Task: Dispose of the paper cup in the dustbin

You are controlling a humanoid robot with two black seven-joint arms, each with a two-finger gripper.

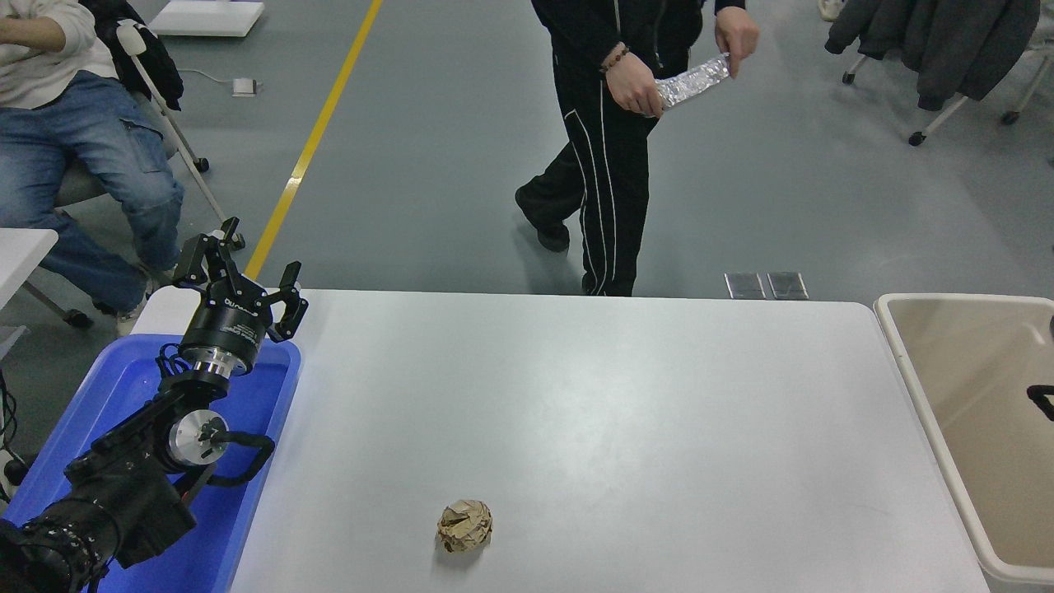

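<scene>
Far left, beyond the white rectangular surface (593, 428): a seated person in blue jeans and a pale top (74, 156). Left arm parked over the blue plastic tray (132, 387) at the surface's left edge; left black gripper (239, 276) held above the tray's far end, jaws spread, nothing between them. Crumpled brown paper ball (465, 526) alone on the surface, well right of the tray, near the front edge. Behind the surface's far edge, about centre, a standing person in black trousers with white side stripes (605, 165) holds a crinkled silver foil roll (696, 80) in both hands. Two small dark rectangular floor plates (766, 285) lie on the grey floor just past the surface's far right corner. Large rectangular beige plastic dustbin (893, 329) stands just beside the surface's right edge, pale thick rim, tan inside. A small black part at the picture's right edge, over the dustbin's interior, is likely the right gripper (1042, 401); too little shows, cannot tell jaw state. Paper cup: not visible anywhere in view, neither on the surface nor in the visible part of the dustbin. Top right, dark grey coats (930, 41) draped over wheeled chairs.
</scene>
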